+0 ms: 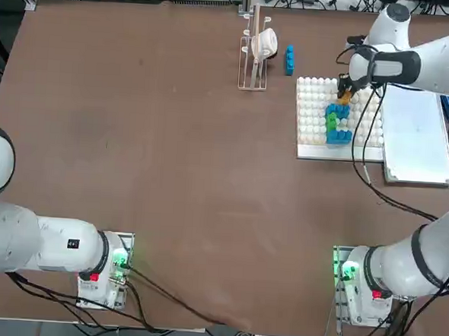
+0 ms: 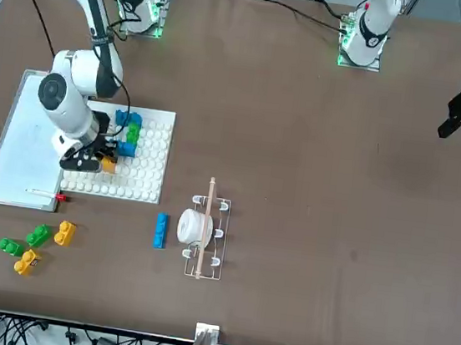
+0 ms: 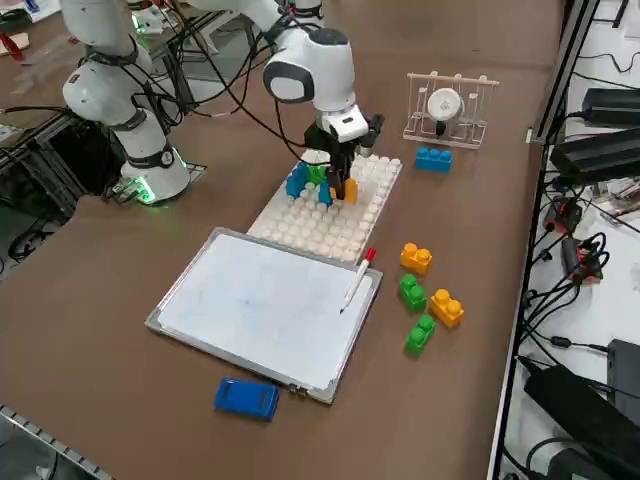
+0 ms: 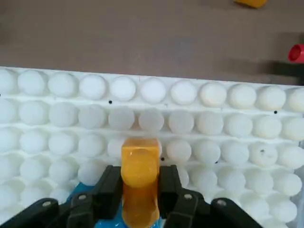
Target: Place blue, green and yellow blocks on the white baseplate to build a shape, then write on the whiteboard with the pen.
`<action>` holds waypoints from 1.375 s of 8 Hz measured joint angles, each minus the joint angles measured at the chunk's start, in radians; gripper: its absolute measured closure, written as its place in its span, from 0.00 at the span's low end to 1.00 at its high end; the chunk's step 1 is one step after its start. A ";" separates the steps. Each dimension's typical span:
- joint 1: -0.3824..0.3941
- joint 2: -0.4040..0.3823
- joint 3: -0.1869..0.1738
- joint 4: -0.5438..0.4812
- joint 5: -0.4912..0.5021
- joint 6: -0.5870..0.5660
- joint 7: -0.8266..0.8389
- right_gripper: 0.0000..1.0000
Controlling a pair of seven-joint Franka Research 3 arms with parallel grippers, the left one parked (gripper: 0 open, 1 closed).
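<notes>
An orange-yellow studded plastic brick [image 4: 139,178] sits clamped between the two black fingers of the right gripper [image 4: 139,190], which hangs over the square white studded baseplate [image 1: 313,120]; whether the brick's underside touches the studs cannot be told. Just beside the held brick, on the plate, stand joined blue and green bricks [image 1: 337,120], a narrow stepped figure. Next to the baseplate, on the robot's right, lies the smooth white whiteboard with its thin silver frame [image 3: 225,300]. The thin pale marker with a red end [image 3: 357,279] rests along the board's far edge. A chunky blue eraser [image 3: 246,397] lies on the table just off the board's right edge. Beyond the board, loose green and orange-yellow bricks [image 3: 426,299] are scattered. A lone blue brick [image 3: 433,158] lies near a small wire rack [image 3: 448,108].
</notes>
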 joint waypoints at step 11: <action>-0.006 0.015 -0.005 -0.020 0.000 0.044 0.000 0.58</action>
